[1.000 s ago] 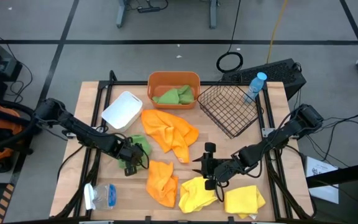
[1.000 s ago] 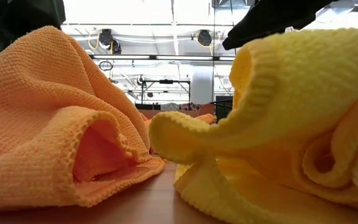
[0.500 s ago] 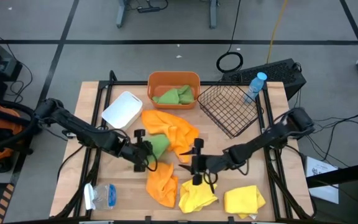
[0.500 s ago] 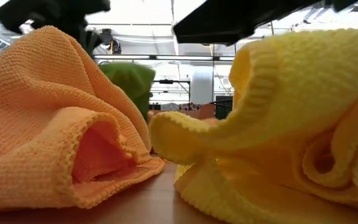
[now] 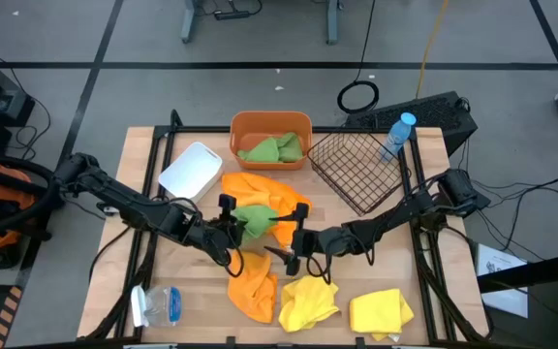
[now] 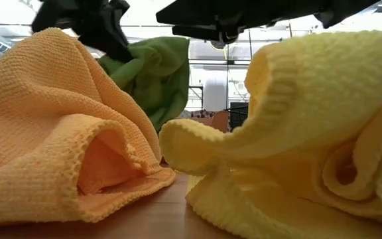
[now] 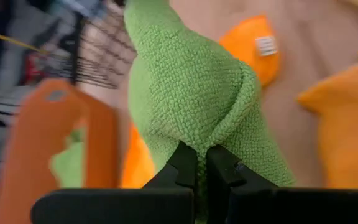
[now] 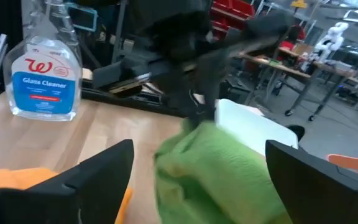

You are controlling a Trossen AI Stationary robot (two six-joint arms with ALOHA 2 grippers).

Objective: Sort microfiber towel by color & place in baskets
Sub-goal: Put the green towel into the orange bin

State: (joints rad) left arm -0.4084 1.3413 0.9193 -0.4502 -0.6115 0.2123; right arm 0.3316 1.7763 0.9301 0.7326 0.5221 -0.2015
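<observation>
green towel (image 5: 252, 220) carried farther right by left end effector (image 5: 229, 219); two yellow.

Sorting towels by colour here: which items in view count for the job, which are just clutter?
Job:
green towel, held by left gripper
right gripper, open
orange towels
yellow towels
orange tub
wire basket
white tub

Clutter:
glass cleaner bottle
blue-capped bottle
</observation>
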